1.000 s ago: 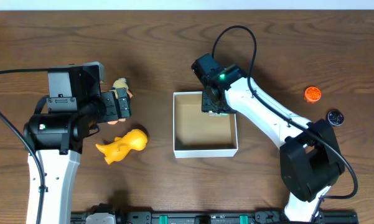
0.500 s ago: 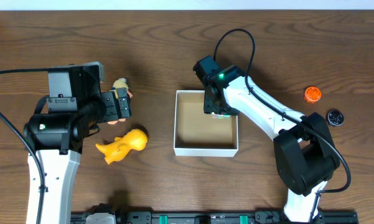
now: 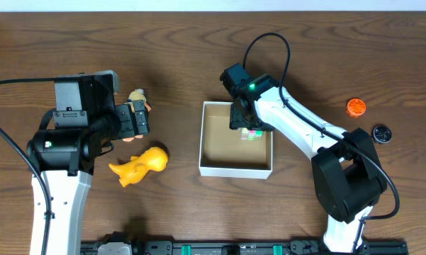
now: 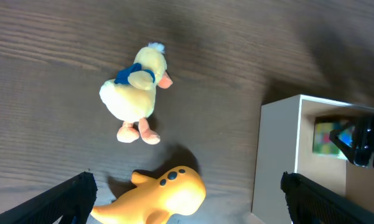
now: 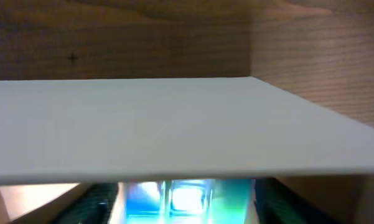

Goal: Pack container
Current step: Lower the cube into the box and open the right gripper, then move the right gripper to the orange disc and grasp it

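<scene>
Now | container (image 3: 235, 170): 1 multicoloured cube (image 3: 252, 133) inside | right jaws: grip unclear | left jaws: wide, empty

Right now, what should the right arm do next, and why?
Probably release the cube and lift out. The right gripper is down inside the box at its far right corner, and the cube sits between its fingers over the brown floor. I cannot tell whether the grip is already loose.

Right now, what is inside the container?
A small multicoloured item sits in the container, far-right corner, beneath the right gripper. The jaws hide part of it; grip unclear.
</scene>
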Robot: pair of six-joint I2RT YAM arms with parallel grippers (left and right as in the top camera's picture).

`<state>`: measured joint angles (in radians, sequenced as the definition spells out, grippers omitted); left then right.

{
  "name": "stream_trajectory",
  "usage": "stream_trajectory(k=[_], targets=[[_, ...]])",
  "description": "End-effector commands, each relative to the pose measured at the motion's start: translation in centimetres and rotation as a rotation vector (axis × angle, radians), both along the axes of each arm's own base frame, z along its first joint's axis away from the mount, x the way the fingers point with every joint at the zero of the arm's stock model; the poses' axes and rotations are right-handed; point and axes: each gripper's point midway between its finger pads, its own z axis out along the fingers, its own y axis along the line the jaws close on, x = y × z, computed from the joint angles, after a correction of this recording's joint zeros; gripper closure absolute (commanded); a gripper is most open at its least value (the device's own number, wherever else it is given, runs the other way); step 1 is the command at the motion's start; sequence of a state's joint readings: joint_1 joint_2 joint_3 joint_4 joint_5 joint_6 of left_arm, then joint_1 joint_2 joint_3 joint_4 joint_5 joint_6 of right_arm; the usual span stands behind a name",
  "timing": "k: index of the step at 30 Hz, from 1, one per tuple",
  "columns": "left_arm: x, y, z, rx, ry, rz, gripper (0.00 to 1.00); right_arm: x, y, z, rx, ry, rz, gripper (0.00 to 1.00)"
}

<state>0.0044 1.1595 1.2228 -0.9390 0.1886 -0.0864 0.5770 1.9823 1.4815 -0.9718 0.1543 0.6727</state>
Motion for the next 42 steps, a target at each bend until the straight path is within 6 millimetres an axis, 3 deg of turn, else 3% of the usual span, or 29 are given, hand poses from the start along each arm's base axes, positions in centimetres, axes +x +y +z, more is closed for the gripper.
stream_trajectory(k=[1,13,17,20,29,32,36,42], targets=[[0.2,-0.3,0.5,-0.015,-0.007,0.002,0.02,0.2,-0.6,-0.1,-0.022,-0.007,-0.009,0.23],[0.2,-0.3,0.5,-0.015,-0.007,0.002,0.02,0.2,-0.6,-0.1,-0.025,-0.005,0.019,0.24],[0.2,-0.3,0.5,-0.015,-0.007,0.002,0.02,0.3,-0.4,0.9,-0.016,-0.023,0.037,0.24],[0.2,-0.3,0.5,-0.015,-0.007,0.002,0.02,0.7,0.1,3.2,0.006,-0.06,0.057,0.25],[0.3,-0.3,0.3,-0.015,-0.001,0.002,0.02,1.6,1.0,14.0,0.112,-0.247,0.152,0.24],[0.3,-0.3,0.2,-0.015,0.003,0.002,0.02,2.0,-1.2,17.0,0.116,-0.334,0.054,0.29],[0.3,-0.3,0.2,-0.015,0.004,0.002,0.02,3.0,-7.2,19.0,0.044,-0.407,-0.165,0.34],[0.3,-0.3,0.2,-0.015,0.004,0.002,0.02,5.5,-16.1,17.4,0.027,-0.35,-0.321,0.26]])
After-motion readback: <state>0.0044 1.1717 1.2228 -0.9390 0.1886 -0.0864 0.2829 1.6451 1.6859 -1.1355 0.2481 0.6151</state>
